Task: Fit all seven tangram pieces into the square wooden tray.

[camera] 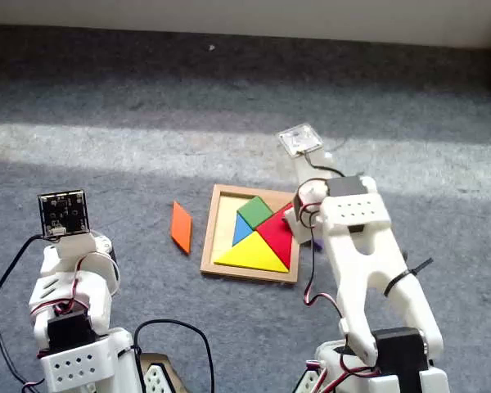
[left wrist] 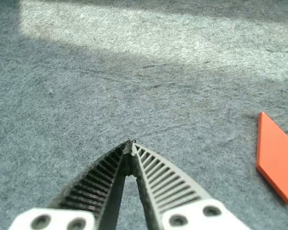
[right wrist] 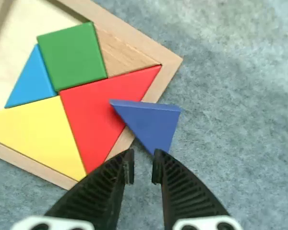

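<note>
Our right gripper (right wrist: 141, 165) hangs with its two fingers a narrow gap apart and nothing between them, its tips just short of the dark blue triangle (right wrist: 151, 122). That piece lies across the tray's rim, partly on the red triangle (right wrist: 96, 115) and partly over the carpet (right wrist: 240, 96). In the square wooden tray (right wrist: 168, 64) we see four pieces lying flat: the red triangle, a yellow triangle (right wrist: 33, 134) beside it, a light blue triangle (right wrist: 31, 84) and a green square (right wrist: 72, 55) that touch each other. Bare wood shows next to the green square and along the tray's far side. An orange parallelogram (camera: 181, 227) lies on the carpet just beside the tray, on the side toward our left arm. Our left gripper (left wrist: 131, 146) is well apart from the tray, its fingertips pressed together and empty above grey carpet.
</note>
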